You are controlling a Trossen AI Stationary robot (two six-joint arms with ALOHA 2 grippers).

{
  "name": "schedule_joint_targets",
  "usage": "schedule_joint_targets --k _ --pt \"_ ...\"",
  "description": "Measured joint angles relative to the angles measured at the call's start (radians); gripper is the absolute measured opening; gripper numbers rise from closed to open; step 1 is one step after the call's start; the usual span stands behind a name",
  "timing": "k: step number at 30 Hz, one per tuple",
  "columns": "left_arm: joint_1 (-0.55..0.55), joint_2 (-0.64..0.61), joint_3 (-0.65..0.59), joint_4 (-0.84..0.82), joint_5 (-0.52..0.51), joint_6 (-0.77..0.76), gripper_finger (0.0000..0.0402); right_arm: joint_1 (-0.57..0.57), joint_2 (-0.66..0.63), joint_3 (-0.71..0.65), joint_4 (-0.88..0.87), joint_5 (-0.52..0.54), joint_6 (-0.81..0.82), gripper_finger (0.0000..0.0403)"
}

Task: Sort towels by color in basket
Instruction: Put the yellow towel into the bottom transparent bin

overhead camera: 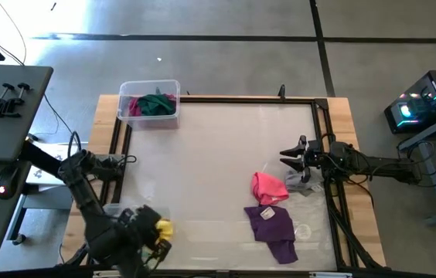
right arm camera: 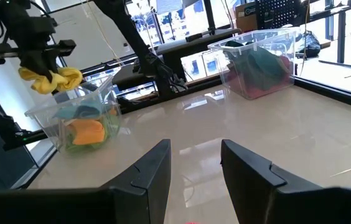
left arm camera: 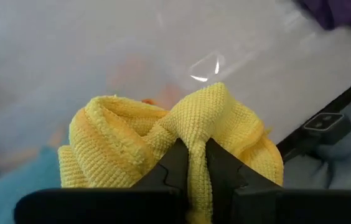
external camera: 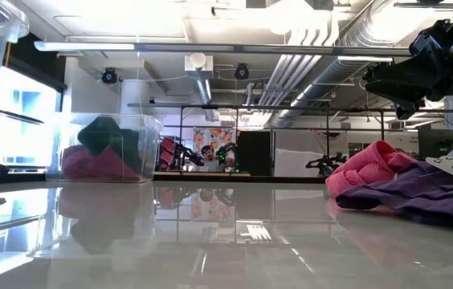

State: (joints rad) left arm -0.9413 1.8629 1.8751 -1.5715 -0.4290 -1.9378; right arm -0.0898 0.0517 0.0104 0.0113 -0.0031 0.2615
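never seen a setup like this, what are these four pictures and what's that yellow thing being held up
These show one moment from four cameras on a two-armed robot at a white table. One camera looks straight down, one sits level with the tabletop, and one rides on each wrist.

The left hand is pinched shut on a yellow towel, held over a clear bin that has orange and light blue cloths in it. The right hand is open and empty, hanging above the loose towels.

On the table lie a pink towel, a purple towel and a grey cloth. A second clear bin at the far left corner holds magenta and dark green towels.
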Motion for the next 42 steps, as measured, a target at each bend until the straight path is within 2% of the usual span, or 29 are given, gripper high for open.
schedule_joint_targets --k 4,7,10,17,22,26,36,42 --pt "-0.034 0.001 -0.067 0.000 0.009 -0.132 0.0023 0.000 0.000 0.000 0.000 0.000 0.000 0.0138" --pt "-0.044 0.001 -0.139 0.000 0.082 -0.188 0.0023 0.000 0.000 0.000 0.000 0.000 0.000 0.0138" --pt "-0.045 0.002 -0.203 0.002 0.133 -0.210 0.0023 0.000 0.000 0.000 0.000 0.000 0.000 0.0138" --pt "-0.019 0.002 -0.301 0.032 0.129 -0.225 0.0023 0.000 0.000 0.000 0.000 0.000 0.000 0.0138" --pt "-0.005 0.002 -0.338 0.129 0.134 -0.217 0.0031 0.000 0.000 0.000 0.000 0.000 0.000 0.0138" --pt "-0.002 0.002 -0.341 0.161 0.161 -0.217 0.0064 0.000 0.000 0.000 0.000 0.000 0.000 0.0138" --pt "0.013 -0.065 -0.341 0.126 0.184 -0.222 0.0179 0.000 0.000 0.000 0.000 0.000 0.000 0.0138" --pt "0.014 -0.175 -0.341 0.130 0.184 -0.224 0.0202 0.000 0.000 0.000 0.000 0.000 0.000 0.0138"
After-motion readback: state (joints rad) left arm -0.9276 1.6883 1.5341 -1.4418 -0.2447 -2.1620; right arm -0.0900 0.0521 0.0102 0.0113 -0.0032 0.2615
